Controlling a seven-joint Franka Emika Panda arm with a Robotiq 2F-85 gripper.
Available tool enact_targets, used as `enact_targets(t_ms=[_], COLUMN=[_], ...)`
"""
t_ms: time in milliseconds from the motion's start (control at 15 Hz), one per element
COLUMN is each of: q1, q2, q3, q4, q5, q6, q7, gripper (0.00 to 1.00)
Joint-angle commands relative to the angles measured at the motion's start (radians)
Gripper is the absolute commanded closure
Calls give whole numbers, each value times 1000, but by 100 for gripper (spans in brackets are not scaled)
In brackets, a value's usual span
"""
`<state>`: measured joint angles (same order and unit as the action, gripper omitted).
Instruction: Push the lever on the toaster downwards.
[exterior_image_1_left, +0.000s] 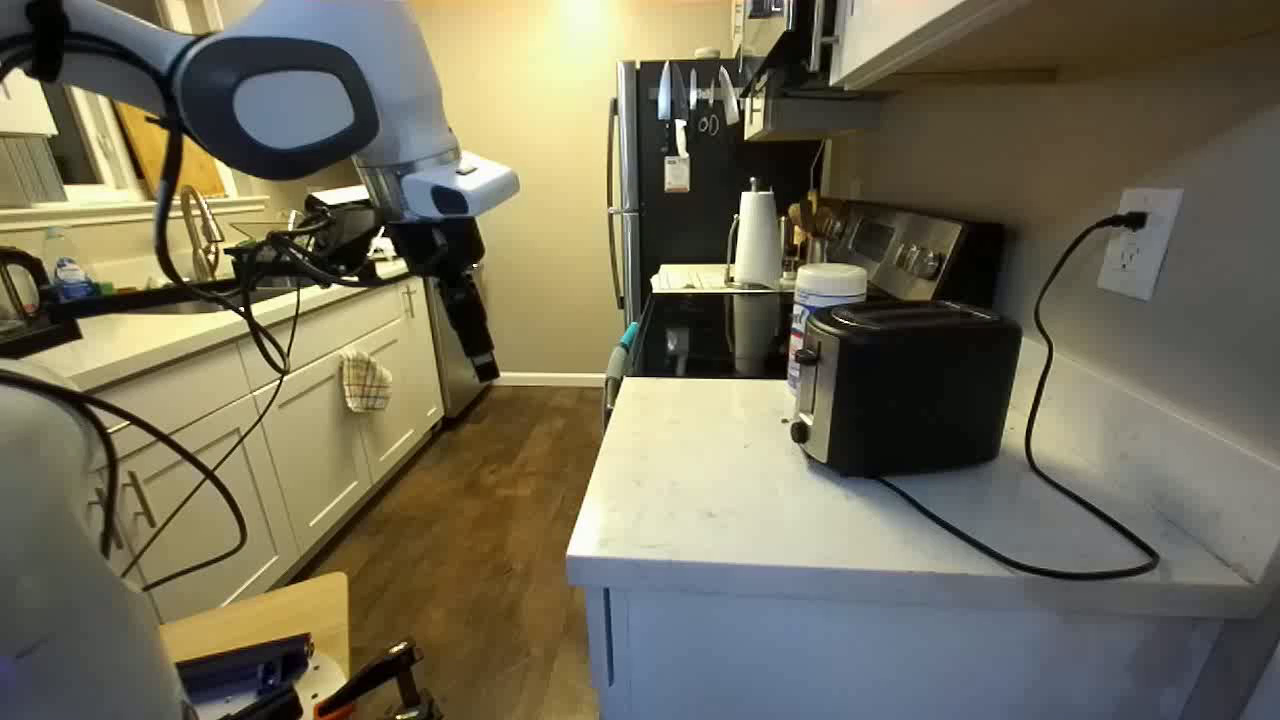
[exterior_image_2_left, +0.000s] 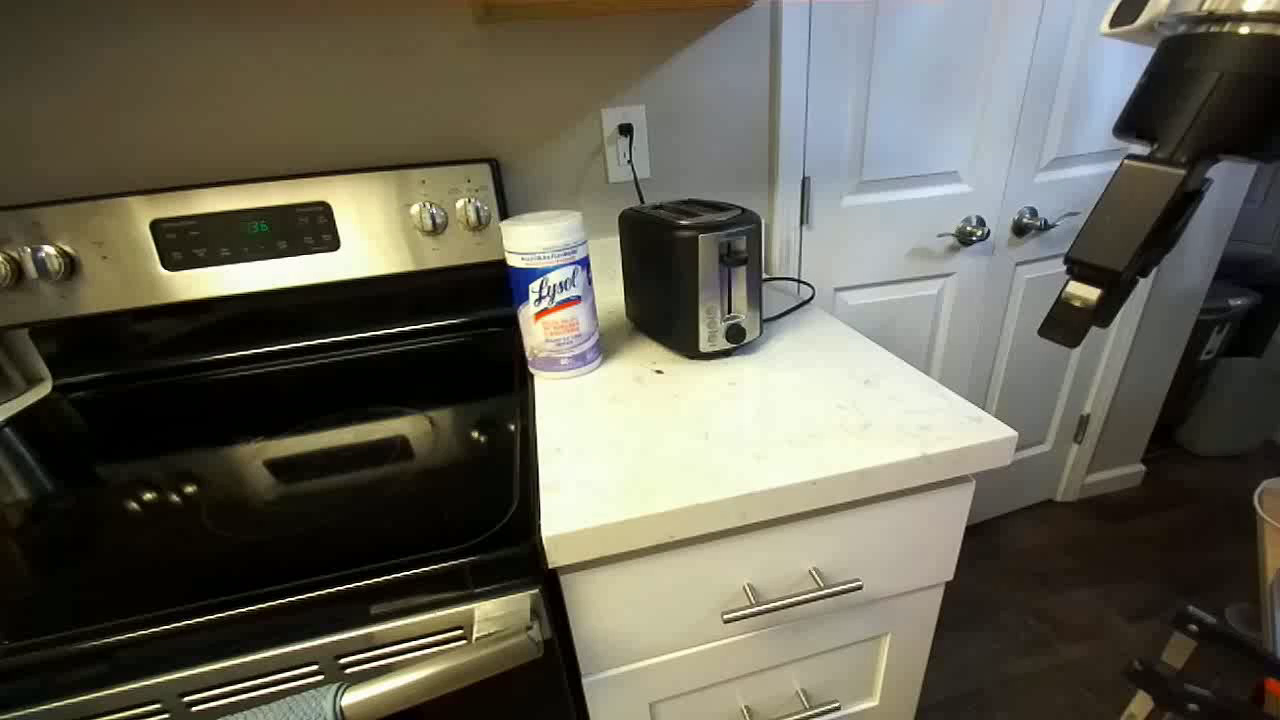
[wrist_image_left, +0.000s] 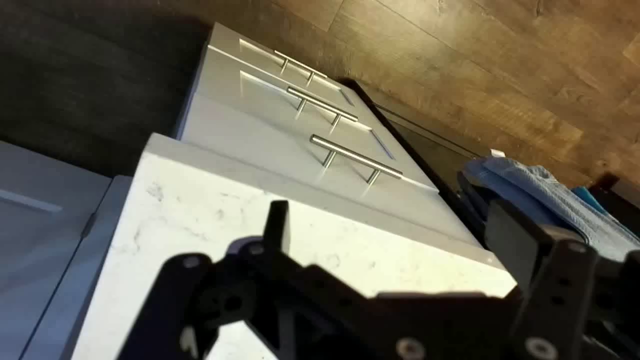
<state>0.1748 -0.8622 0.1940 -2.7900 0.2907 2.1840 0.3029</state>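
Note:
A black toaster with a silver front panel stands upright on the white counter; it shows in both exterior views. Its black lever sits near the top of the front slot, and it also shows in an exterior view. A round knob is below the lever. My gripper hangs in the air off the counter's front side, well apart from the toaster. It also shows in an exterior view. In the wrist view the gripper has its fingers wide apart with nothing between them. The toaster is out of the wrist view.
A Lysol wipes tub stands beside the toaster at the stove side. The power cord runs from the toaster to the wall outlet. The counter's edge and drawer handles lie below my gripper.

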Motion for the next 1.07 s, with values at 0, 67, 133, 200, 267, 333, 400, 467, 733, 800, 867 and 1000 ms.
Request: enact_targets(t_ms=[0,67,133,200,267,333,400,467,733,800,867,1000], q1=[-3,-3,-3,-3,-3,-3,-3,-3,-3,-3,-3,-3], q2=[2,4,7,10,10,11,10,11,11,11,11,11], q3=[2,2,1,1,1,1,1,1,1,1,1,1], q4=[-11,-30,-38,-40,-40,-40,-40,-39,-39,-39,-39,-39], q5=[1,1,1,1,1,1,1,1,1,1,1,1], q6=[-11,-11,-11,-11,-11,-11,-11,-11,-11,-11,-11,-11], q7=[-2,-2,-1,-1,-1,-1,-1,-1,-1,-1,-1,-1], gripper=[0,0,0,0,0,0,0,0,0,0,0,0])
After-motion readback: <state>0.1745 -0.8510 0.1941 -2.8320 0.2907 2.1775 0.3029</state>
